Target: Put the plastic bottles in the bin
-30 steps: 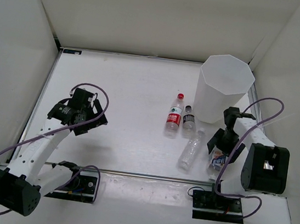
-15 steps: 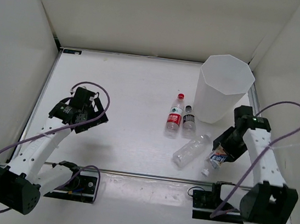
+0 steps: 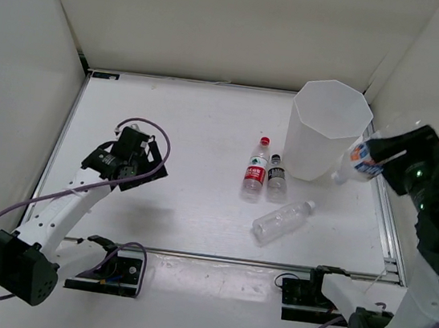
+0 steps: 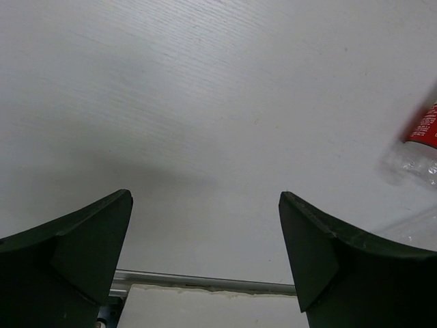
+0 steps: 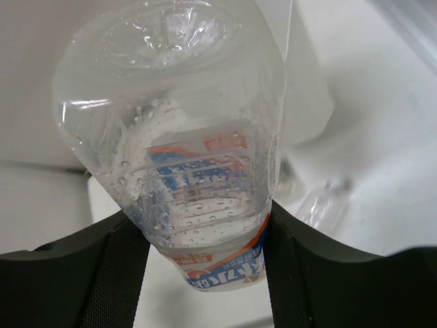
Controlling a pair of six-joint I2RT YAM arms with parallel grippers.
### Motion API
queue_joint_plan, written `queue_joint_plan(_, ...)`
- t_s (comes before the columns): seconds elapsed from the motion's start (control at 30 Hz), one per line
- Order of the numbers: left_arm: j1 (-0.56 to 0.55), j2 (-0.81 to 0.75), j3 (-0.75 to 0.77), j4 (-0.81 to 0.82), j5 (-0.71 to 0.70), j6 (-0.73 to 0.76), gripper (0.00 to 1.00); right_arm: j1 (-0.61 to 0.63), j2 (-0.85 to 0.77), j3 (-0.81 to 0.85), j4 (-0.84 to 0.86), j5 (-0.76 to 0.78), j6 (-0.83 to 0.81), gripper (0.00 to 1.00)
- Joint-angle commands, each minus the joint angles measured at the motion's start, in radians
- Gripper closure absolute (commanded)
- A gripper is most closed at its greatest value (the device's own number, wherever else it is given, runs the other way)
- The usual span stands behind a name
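The left arm (image 3: 69,202) leans from its base toward 1 o'clock and bends down low. The left gripper (image 4: 205,205) has its fingers spread wide. The right arm (image 3: 437,233) stands up tall at 3 o'clock. The right gripper (image 3: 372,157) points toward 10 o'clock and squeezes a small bottle (image 5: 184,137).

**Surfaces on my feeds**

The short bottle (image 5: 184,157) on my right wrist feed is clear glossy plastic, beaded with droplets, its blue-white label slick. The right gripper (image 5: 199,215) looks like dark matt plastic. The bin (image 3: 328,130) is milky translucent plastic with a dull sheen. My table (image 4: 205,102) is white and matt with a fine grain; a bright metal rail (image 4: 198,281) edges it
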Motion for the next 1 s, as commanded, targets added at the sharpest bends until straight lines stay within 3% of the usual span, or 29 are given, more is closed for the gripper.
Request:
queue_joint_plan(0.0, -0.027, 0.004, -0.018, 0.055, -0.015, 0.012, 0.01, 0.003, 0.196, 0.074, 0.122, 0.234, -0.148, 0.75)
queue_joint_plan(0.07, -0.05, 0.015, -0.027, 0.055, -0.026, 0.023, 0.01, 0.003, 0.293, 0.112, 0.24, 0.276, -0.214, 0.75)
queue_joint_plan(0.23, -0.085, 0.034, -0.016, 0.08, -0.061, 0.067, 0.01, 0.003, 0.482, 0.22, 0.304, 0.339, -0.265, 0.7)
queue_joint_plan(0.47, -0.119, 0.088, 0.002, 0.146, -0.1, 0.123, 0.01, 0.021, 0.528, 0.133, 0.455, 0.33, -0.278, 0.61)
queue_joint_plan(0.57, -0.131, 0.163, 0.071, 0.183, -0.119, 0.132, 0.01, 0.03, 0.56, 0.143, 0.464, 0.252, -0.332, 0.44)
queue_joint_plan(0.7, -0.168, 0.306, 0.231, 0.193, -0.119, 0.132, 0.01, 0.052, 0.573, 0.117, 0.465, 0.201, -0.332, 0.0)
queue_joint_plan(0.83, -0.18, 0.468, 0.439, 0.203, -0.089, 0.123, 0.01, 0.073, 0.583, 0.195, 0.333, 0.192, -0.259, 0.0)
queue_joint_plan(0.97, -0.17, 0.639, 0.62, 0.203, 0.076, 0.06, 0.01, 0.133, 0.496, 0.133, 0.358, 0.172, -0.229, 0.0)
